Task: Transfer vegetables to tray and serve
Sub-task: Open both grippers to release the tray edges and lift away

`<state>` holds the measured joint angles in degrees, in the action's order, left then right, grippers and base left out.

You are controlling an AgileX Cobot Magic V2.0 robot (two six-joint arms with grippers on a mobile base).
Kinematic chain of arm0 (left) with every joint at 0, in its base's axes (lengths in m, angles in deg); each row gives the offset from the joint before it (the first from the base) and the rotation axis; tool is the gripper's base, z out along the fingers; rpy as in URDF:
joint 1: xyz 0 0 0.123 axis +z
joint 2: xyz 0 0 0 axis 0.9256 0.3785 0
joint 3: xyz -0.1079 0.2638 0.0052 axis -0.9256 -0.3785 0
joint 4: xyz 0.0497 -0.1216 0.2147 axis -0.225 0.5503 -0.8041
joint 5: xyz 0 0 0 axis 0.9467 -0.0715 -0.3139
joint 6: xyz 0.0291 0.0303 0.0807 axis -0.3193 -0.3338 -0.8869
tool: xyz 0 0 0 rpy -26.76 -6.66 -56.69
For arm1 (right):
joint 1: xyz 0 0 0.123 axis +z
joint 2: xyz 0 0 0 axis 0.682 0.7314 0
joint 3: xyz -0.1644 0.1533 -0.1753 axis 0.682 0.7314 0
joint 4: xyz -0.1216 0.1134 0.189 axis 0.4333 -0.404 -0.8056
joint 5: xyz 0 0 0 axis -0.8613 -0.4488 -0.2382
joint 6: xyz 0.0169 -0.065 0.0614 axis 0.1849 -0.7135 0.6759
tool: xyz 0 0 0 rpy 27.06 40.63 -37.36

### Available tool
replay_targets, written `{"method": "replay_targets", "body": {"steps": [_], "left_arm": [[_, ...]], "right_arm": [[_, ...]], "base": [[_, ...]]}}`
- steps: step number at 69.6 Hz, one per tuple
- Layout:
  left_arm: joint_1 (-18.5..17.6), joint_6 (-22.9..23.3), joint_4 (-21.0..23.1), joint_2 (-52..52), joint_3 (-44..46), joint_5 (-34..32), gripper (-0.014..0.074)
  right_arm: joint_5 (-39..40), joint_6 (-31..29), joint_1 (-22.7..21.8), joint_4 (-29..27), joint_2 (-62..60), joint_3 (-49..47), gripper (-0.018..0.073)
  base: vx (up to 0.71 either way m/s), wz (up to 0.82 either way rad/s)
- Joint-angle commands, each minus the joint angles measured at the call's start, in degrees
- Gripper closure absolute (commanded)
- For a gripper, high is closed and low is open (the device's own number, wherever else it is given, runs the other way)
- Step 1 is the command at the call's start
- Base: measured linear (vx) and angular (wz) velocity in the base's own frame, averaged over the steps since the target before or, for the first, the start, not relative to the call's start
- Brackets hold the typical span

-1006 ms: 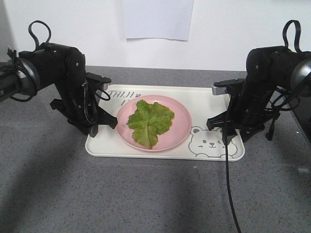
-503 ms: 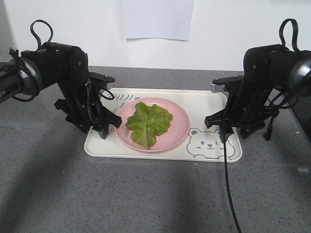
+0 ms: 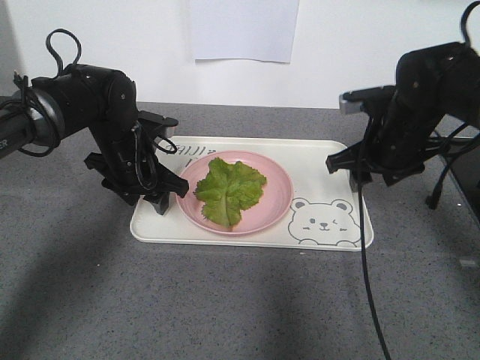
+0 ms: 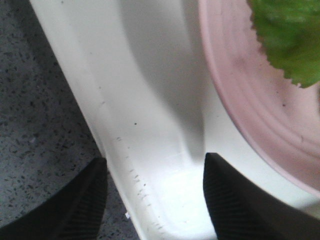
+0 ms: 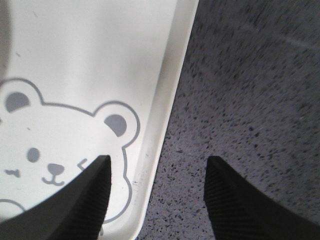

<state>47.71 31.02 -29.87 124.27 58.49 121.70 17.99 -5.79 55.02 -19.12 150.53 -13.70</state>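
Both grippers gape, your left gripper straddling the tray rim, your right gripper above it. Serving's finished; raise both, then withdraw.

green lettuce, pink plate, cream bear-print tray

We cannot read the grey letters at the tray's upper left, because the left gripper covers them. The lettuce runs off the top right.
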Motion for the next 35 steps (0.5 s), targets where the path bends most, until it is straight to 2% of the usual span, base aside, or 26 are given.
{"method": "replay_targets", "body": {"steps": [1, 9, 16, 26, 35], "left_arm": [[-0.3, 0.01, 0.36, -4.47, 1.7, -0.45, 0.0174], [-0.3, 0.07, 0.36, -5.85, 1.7, -1.09, 0.0178], [-0.3, 1.26, 0.17, -7.46, 1.76, -1.69, 0.0193], [-0.3, 1.62, -0.85, -11.12, 1.76, -3.5, 0.023], [-0.3, 1.62, -1.22, -15.55, 1.76, -6.27, 0.0302]], "right_arm": [[3.36, -0.14, -0.17, 0.99, -5.07, -1.78, 0.0149], [5.1, -0.14, -0.17, 0.99, -7.4, -1.78, 0.0176], [6.44, -0.41, -0.17, 0.99, -9.58, -1.78, 0.0237], [8.52, -1.17, -0.1, 0.76, -13.53, -1.78, 0.0381], [11.31, -2.62, -0.1, -0.08, -17.94, -1.78, 0.0532]], "base": [[0.0, 0.0], [0.0, 0.0], [0.0, 0.0], [0.0, 0.0], [0.0, 0.0]]}}
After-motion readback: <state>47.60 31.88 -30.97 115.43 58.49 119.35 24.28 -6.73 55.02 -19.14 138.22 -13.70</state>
